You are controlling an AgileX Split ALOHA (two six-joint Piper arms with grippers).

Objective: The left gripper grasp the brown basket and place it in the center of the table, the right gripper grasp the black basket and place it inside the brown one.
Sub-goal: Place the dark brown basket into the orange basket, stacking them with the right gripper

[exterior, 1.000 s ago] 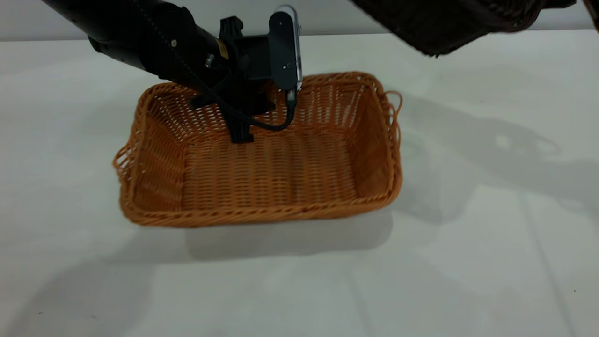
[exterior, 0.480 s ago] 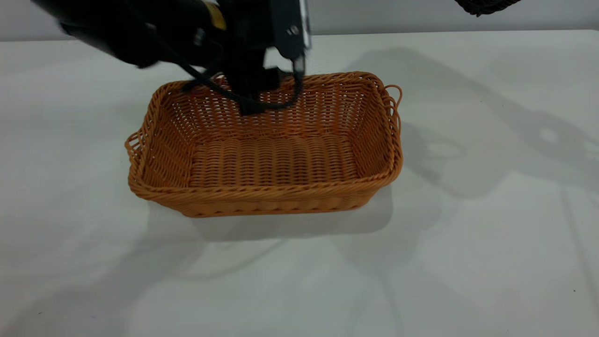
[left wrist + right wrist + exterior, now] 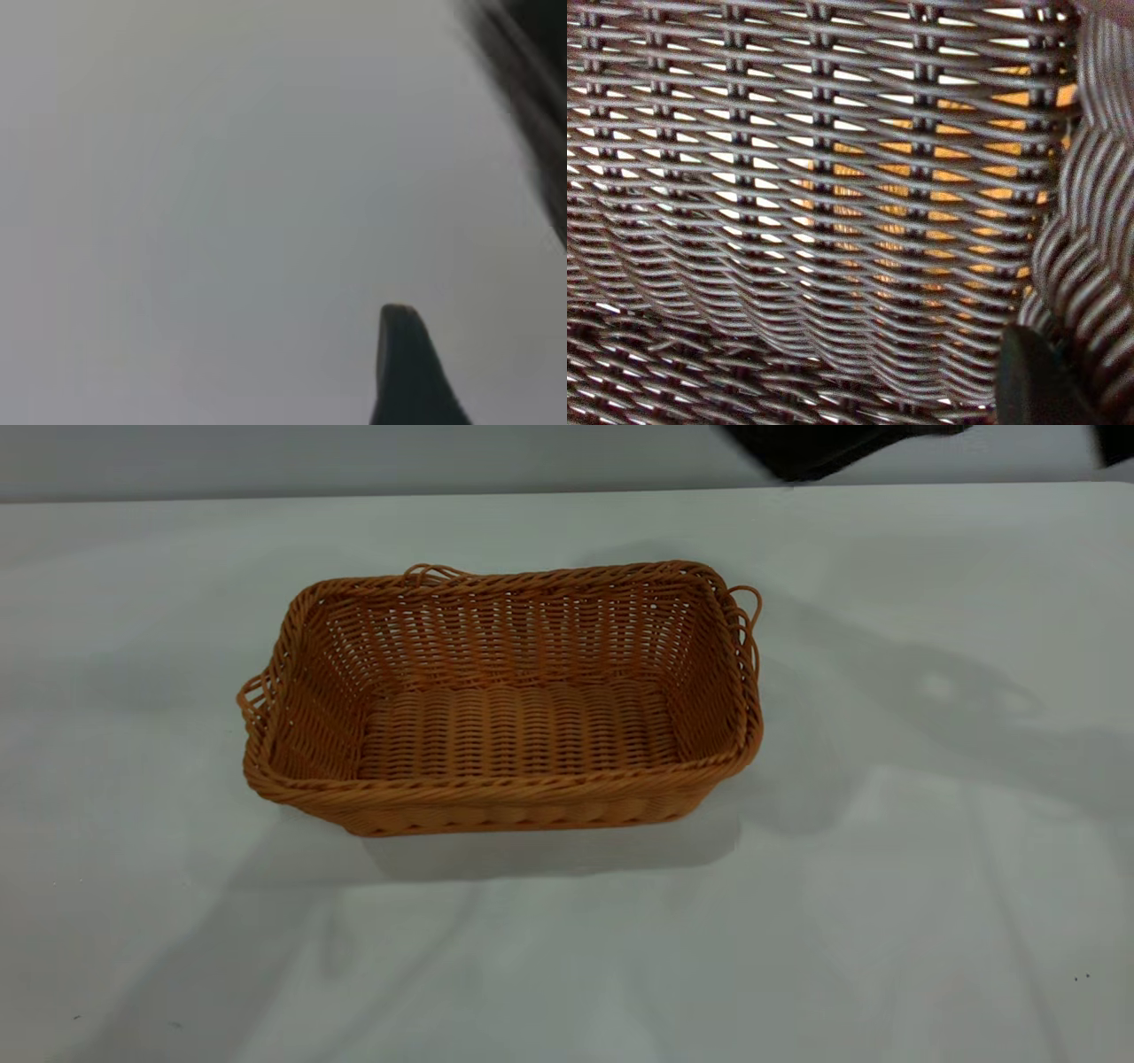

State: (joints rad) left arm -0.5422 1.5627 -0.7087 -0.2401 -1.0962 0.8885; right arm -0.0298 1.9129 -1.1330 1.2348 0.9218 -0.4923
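The brown basket [image 3: 505, 708] sits flat and empty on the white table [image 3: 886, 921], near the middle, with no gripper on it. The left arm is out of the exterior view. In the left wrist view only one dark fingertip [image 3: 400, 354] of the left gripper shows, before a bare grey wall with nothing between the jaws. The black basket [image 3: 811, 447] hangs above the table's far right edge, mostly cut off. In the right wrist view its dark weave [image 3: 788, 221] fills the picture, with orange showing through. One right fingertip [image 3: 1036, 381] presses at its braided rim [image 3: 1090, 239].
The table [image 3: 221, 221] spreads wide and white on all sides of the brown basket. Arm and basket shadows lie on it at the right. A dark blurred shape [image 3: 532, 88] crosses one corner of the left wrist view.
The left arm let go of the brown basket's far rim, rose and left the exterior view. The basket settled flat and stays put. The black basket still hovers at the upper right.
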